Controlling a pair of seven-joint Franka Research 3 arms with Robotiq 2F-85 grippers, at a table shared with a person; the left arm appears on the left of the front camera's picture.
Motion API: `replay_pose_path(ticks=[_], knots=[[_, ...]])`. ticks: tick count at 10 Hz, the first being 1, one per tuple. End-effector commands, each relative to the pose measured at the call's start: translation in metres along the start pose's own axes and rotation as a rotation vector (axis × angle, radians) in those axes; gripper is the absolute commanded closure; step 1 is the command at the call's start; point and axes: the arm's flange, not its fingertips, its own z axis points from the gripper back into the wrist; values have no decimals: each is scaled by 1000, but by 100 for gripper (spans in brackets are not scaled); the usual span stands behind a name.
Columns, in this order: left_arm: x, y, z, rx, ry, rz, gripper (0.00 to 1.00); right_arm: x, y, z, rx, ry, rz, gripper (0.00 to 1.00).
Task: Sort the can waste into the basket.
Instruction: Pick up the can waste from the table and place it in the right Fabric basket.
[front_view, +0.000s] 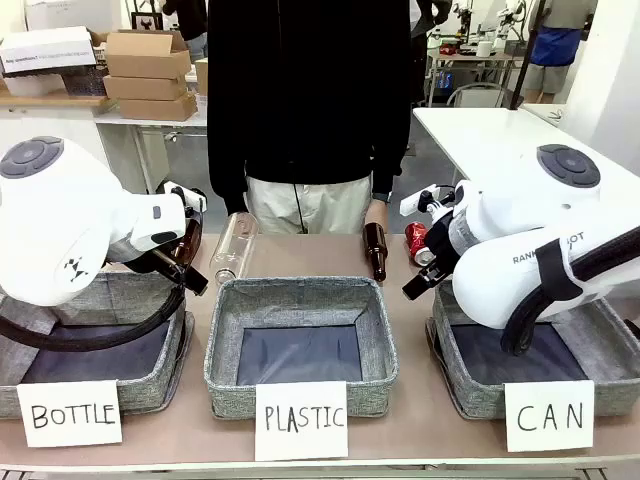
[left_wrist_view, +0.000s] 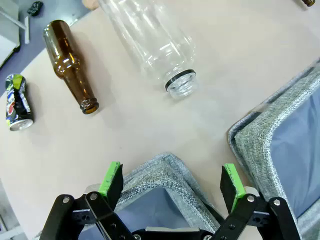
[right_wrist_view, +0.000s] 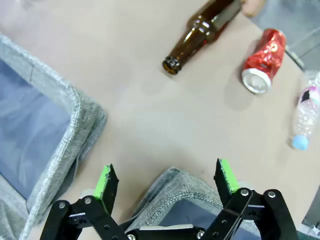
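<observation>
One red can (right_wrist_view: 263, 61) beyond right claw (right_wrist_view: 165, 170).

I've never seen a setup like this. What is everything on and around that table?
Grey woven-fabric bins: three, near edge, left, middle, right.
White paper signs: three, BOTTLE, PLASTIC, CAN, one fronting each bin.
Brown glass bottles: two, lying beyond the bins, left and right of middle.
Clear plastic bottles: two, large behind the middle bin, small blue-capped far right.
Red metal can: one, beside the right brown bottle.
Crushed dark metal can: one, beside the left brown bottle.
Tan table: one.
Person: one, black top, far side.
Robot arms: two, white, left, right; both jaws open, empty.
</observation>
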Motion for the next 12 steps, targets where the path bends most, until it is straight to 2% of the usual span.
replay_pose_path(ticks=[1, 11, 12], knots=[[0, 0, 0, 0, 0, 0, 0, 0, 0, 0, 0, 0, 0, 0], [0, 0, 0, 0, 0, 1, 0, 0, 0, 0, 0, 0, 1, 0], [24, -7, 74, 36, -111, 5, 0, 16, 6, 64, -185, 8, -25, 0]])
